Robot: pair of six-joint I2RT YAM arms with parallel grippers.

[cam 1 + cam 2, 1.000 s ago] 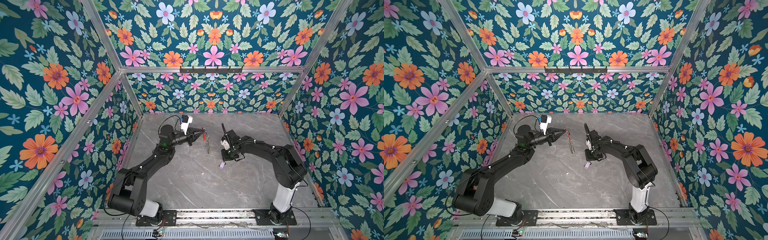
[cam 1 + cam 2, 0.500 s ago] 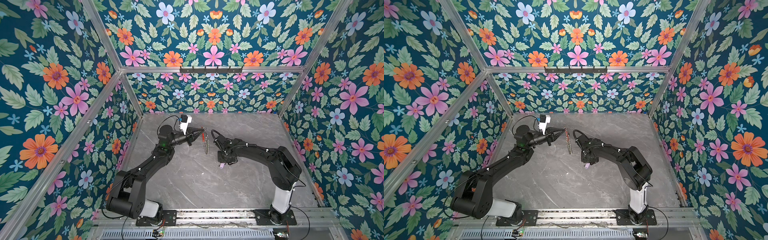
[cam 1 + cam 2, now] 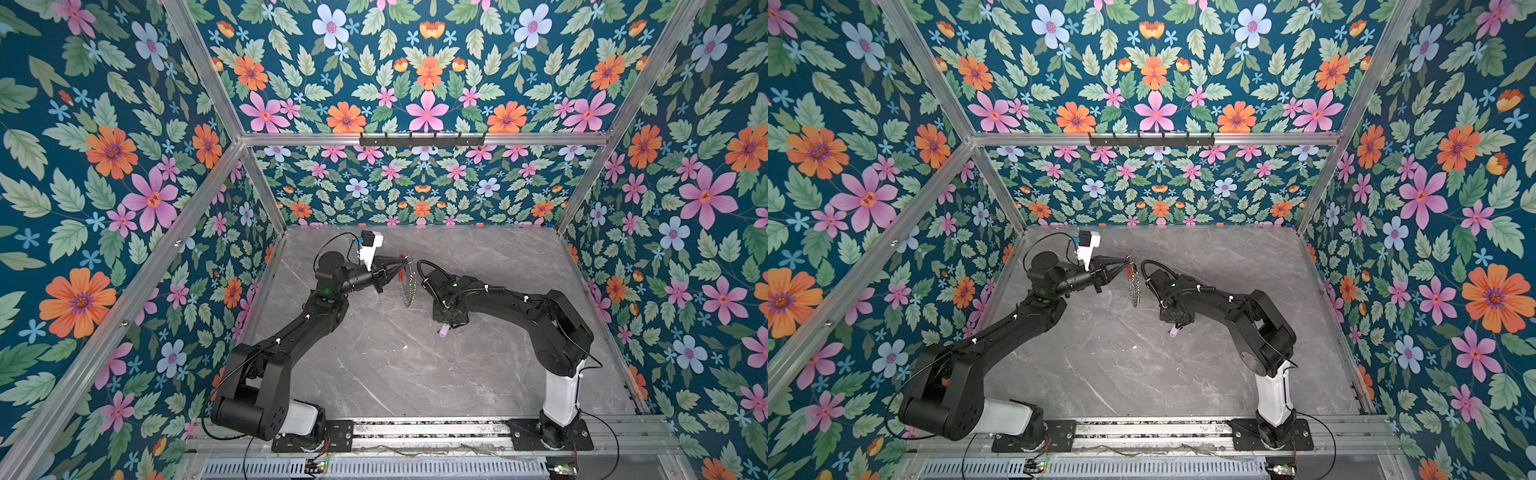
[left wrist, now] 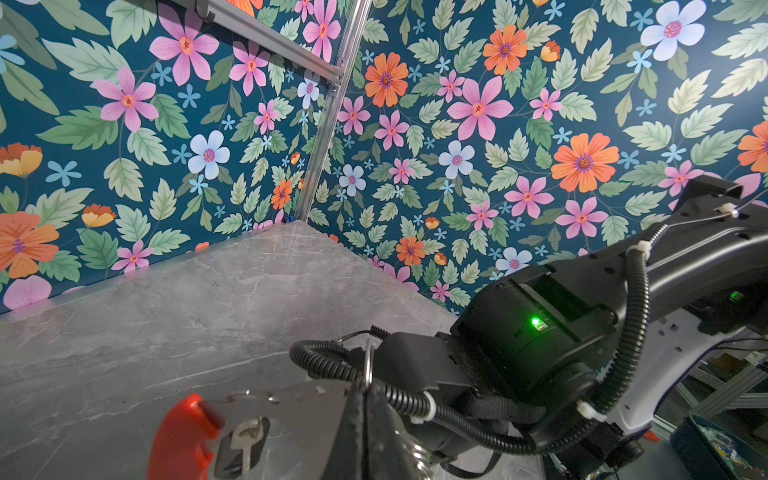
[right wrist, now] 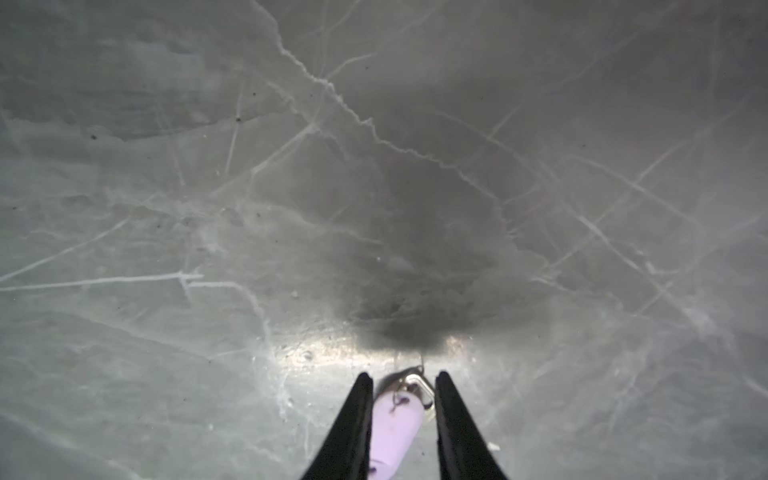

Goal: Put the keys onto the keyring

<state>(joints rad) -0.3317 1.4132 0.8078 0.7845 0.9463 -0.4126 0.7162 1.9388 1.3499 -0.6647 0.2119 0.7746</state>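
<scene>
My left claw [image 3: 400,264] is closed on the keyring [image 3: 409,287] and holds it clear of the counter [image 3: 374,365], near frame centre in both top views. My right claw [image 5: 404,380] stands narrowly parted, straddling the lilac-tagged key [image 5: 395,432], which lies on the counter. I cannot tell whether it touches the key.

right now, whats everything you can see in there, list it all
table: 1, grey marble, enclosure floor
keyring: 1, red section plus silver rings, hanging above the table
lilac tag: 1, lilac with a silver ring, lying on the table near the keyring
bare key: 1, silver, beside the keyring's red section
hook rail: 1, black, on the floral back wall
left gripper: 1, black, shut on the keyring
right gripper: 1, black, open astride the lilac tag
</scene>
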